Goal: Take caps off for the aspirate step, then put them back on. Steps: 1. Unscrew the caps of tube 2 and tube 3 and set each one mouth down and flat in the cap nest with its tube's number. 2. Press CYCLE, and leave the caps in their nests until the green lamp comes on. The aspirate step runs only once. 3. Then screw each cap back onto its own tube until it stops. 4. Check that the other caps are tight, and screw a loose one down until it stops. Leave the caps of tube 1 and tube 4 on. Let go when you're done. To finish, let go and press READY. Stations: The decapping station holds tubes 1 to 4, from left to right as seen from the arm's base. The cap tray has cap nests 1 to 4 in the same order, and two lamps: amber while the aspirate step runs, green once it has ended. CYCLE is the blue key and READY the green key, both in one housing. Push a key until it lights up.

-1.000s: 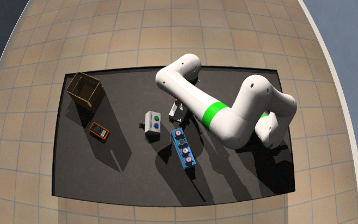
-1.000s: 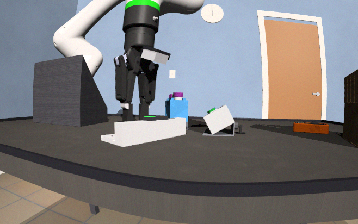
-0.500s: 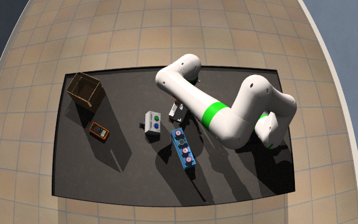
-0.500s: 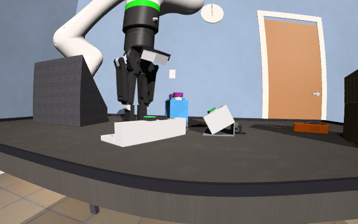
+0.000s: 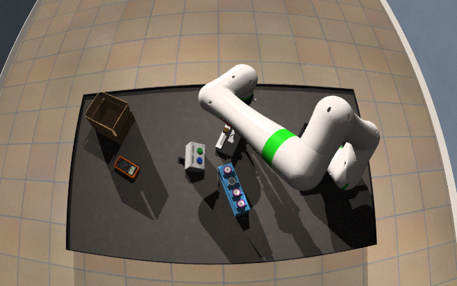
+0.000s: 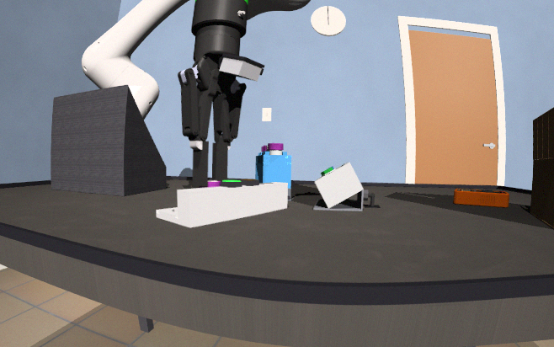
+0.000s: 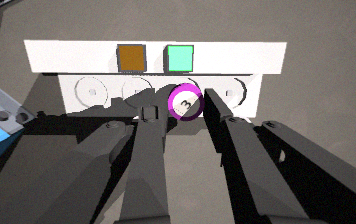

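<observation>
The white cap tray (image 7: 160,85) fills the wrist view, with its green lamp (image 7: 180,58) lit and its amber lamp (image 7: 131,57) dark. A purple cap marked 3 (image 7: 186,102) is held just above the third nest; the other nests are empty. My gripper (image 7: 185,102) reaches straight down onto the tray (image 6: 227,202), its fingers (image 6: 210,178) shut on cap 3 (image 6: 213,184) from both sides. On the blue tube rack (image 5: 233,189), one tube (image 5: 232,180) is open and the other three wear purple caps. The key box (image 5: 194,156) shows the green key (image 5: 199,150) and blue key (image 5: 199,160).
The arm covers most of the cap tray in the overhead view. A cardboard box (image 5: 109,116) stands at the back left and an orange multimeter (image 5: 126,166) lies in front of it. A dark grey wedge block (image 6: 105,143) stands beside the gripper.
</observation>
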